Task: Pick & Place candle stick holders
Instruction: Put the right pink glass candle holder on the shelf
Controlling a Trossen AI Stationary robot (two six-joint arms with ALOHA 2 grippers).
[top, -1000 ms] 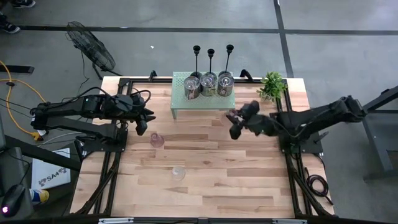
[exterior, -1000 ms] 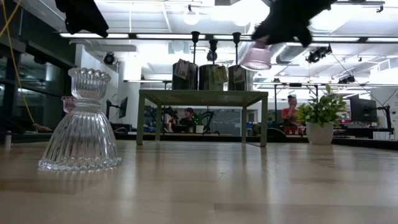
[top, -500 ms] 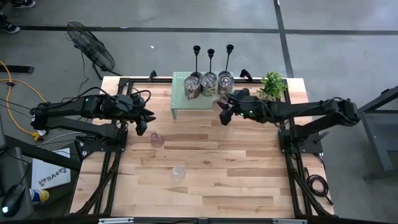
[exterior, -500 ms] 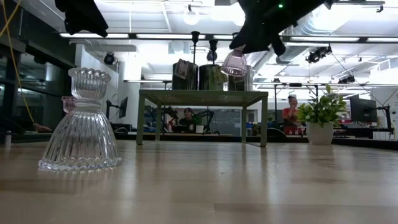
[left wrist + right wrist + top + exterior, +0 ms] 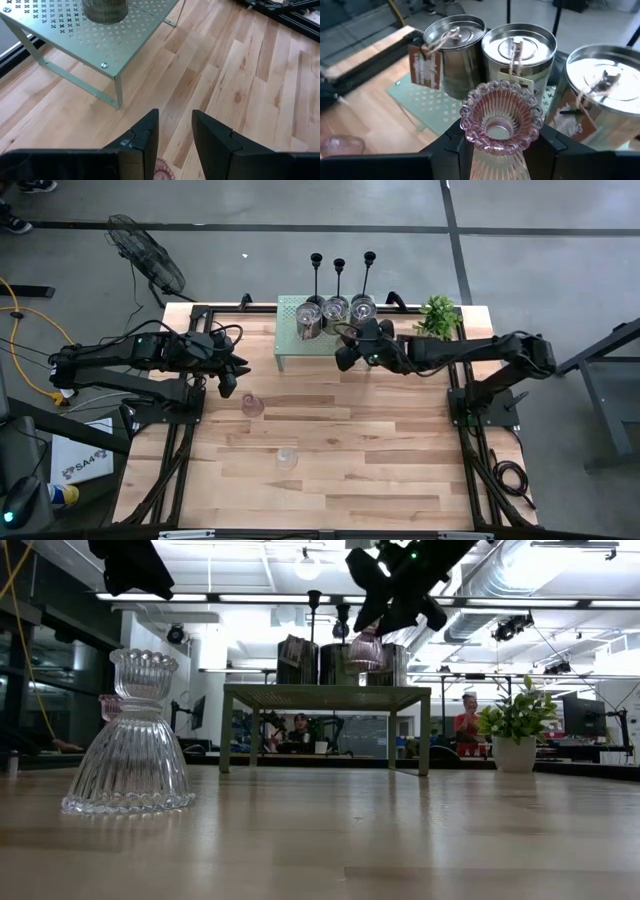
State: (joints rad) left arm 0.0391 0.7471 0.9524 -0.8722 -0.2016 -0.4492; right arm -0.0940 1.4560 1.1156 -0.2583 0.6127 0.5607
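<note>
- A ribbed pink glass candle holder [image 5: 501,121] with a beaded rim is clamped in the right gripper [image 5: 500,150], at upper centre of the high view, in front of three lidded silver tins [image 5: 519,52] on the pale green perforated shelf [image 5: 290,342].
- Brown tags [image 5: 425,69] hang from the tins; their writing is unreadable.
- The right arm [image 5: 470,352] stretches leftward across the frame.
- The left gripper [image 5: 175,145] hovers at left, fingers narrowly apart and empty, above a second pink holder [image 5: 252,405].
- A clear ribbed glass holder [image 5: 132,740] stands lower centre.

Three tins [image 5: 336,314] crowd shelf [image 5: 290,345] rear; front strip seemingly free.

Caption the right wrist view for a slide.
Right gripper holds a pink glass candle holder upright before three lidded silver tins on the pale green perforated shelf.
</note>
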